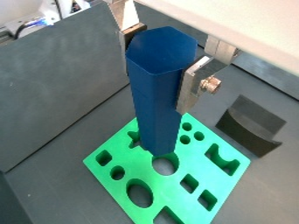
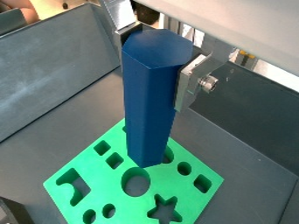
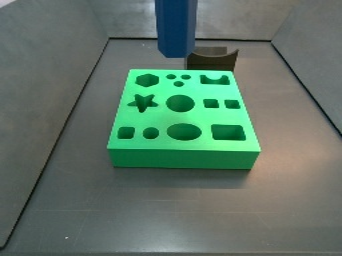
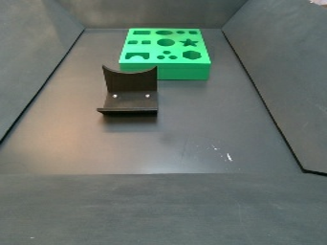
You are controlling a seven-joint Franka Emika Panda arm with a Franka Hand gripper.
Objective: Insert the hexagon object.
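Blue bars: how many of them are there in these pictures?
1. The blue bar is held upright in the gripper, above the green board. No other shows in any view, though one could lie outside the pictures.

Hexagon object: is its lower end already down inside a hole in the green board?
No: in a side view the hexagon object, held in the gripper, hangs above the green board, its lower end clear of the holes.
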